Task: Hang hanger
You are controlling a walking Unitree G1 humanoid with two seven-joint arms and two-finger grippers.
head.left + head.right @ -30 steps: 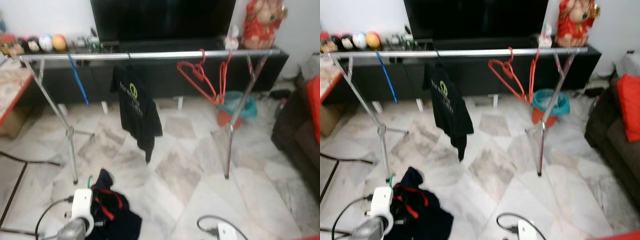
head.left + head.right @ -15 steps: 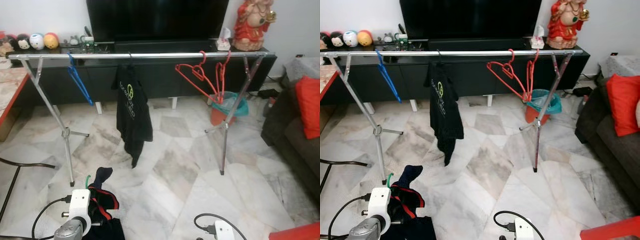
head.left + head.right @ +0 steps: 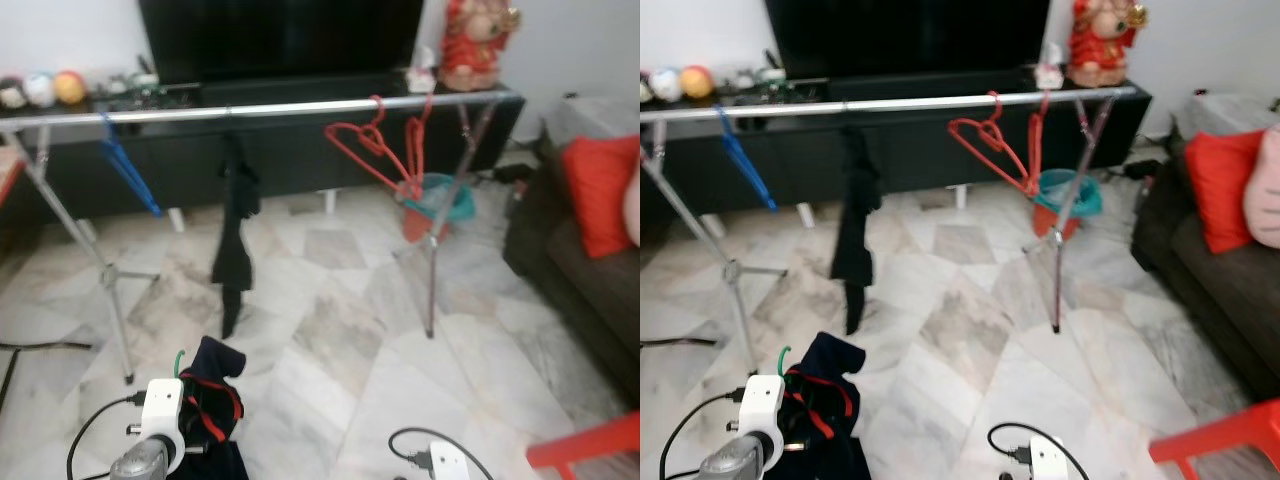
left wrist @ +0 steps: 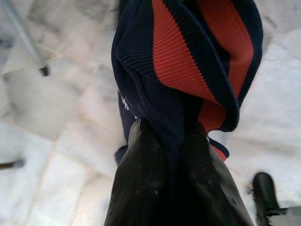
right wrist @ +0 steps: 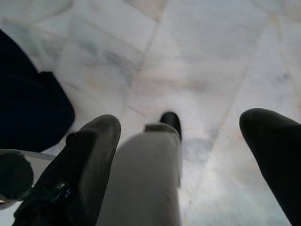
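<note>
Drying rack [image 3: 260, 107]: long silver rail on splayed legs, standing on the marble floor [image 3: 340, 350] in front of a black TV cabinet [image 3: 300, 150].

Items on the rail: a blue hanger [image 3: 128, 176] near its left end; a black shirt [image 3: 234, 235] on its own hanger, seen edge-on near the middle; two red hangers [image 3: 375, 150] side by side toward the right end.

Left end effector [image 4: 171, 141]: low at the robot's left, black fingers closed on a navy garment with red stripes [image 4: 188, 61]. A green hanger hook [image 3: 179, 357] pokes up from this bundle, well short of the rail.

Right end effector [image 5: 186, 155]: low at the right, fingers spread apart over bare floor, holding nothing.

Surroundings: teal and red basket [image 3: 440, 200] behind the rack's right leg; dark sofa [image 3: 590, 270] with a red cushion [image 3: 598, 190]; red figurine [image 3: 475, 40] on the cabinet.
</note>
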